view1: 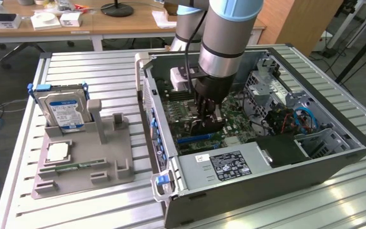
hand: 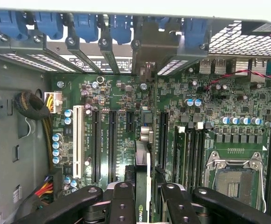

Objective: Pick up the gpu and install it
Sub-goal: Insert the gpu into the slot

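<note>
Silver hard drive with a blue-and-white label (view1: 62, 107) stands upright in the grey plastic holder (view1: 84, 167) at the exterior view's left, on the slatted metal surface (view1: 17, 143). It is well apart from my work, so I see no trouble there. Further right, inside the open grey metal computer case (view1: 146, 95), my tool (view1: 207, 125) is closed narrowly on the gpu (hand: 145, 163), a thin dark card held edge-on low over the green motherboard (hand: 121, 93). Its grey metal end bracket (hand: 147, 51) is up at the case's rear openings. I cannot tell whether the card's lower edge sits squarely over a slot. If it is tilted or offset, pressing down could jam it against the long black expansion slot (hand: 112, 144) beside it, or flex the board. The bracket might also snag the rear frame and twist the card in my grip, which is on a very slim edge. To the right in the wrist view lies the open silver processor socket (hand: 233, 179), near my tool, and a sideways drift could strike it.
</note>
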`<state>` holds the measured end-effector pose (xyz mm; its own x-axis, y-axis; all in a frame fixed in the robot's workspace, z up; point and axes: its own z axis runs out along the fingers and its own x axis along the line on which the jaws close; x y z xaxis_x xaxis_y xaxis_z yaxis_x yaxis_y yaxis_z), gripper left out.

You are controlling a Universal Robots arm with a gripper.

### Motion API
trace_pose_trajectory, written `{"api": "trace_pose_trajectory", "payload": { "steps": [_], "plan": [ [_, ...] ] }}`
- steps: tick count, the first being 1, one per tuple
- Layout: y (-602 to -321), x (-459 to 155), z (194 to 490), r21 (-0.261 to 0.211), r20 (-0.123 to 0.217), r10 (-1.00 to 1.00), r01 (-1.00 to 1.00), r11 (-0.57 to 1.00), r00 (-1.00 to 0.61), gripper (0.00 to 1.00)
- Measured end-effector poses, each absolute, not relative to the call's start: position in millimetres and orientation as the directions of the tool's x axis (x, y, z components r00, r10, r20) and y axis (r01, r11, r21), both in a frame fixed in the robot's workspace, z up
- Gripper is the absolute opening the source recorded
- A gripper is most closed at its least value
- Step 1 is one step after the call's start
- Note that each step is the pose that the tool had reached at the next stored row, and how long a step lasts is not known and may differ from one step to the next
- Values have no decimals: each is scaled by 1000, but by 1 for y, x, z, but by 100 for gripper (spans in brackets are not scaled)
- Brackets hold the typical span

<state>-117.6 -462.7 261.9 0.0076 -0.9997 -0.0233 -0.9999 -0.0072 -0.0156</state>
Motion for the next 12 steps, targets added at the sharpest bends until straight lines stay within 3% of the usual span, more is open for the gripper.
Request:
{"api": "trace_pose_trajectory", "payload": {
  "steps": [12],
  "plan": [
    [-463, -118, 262, -15, -23, -1000, -1000, -3, 3, 26]
  ]
}}
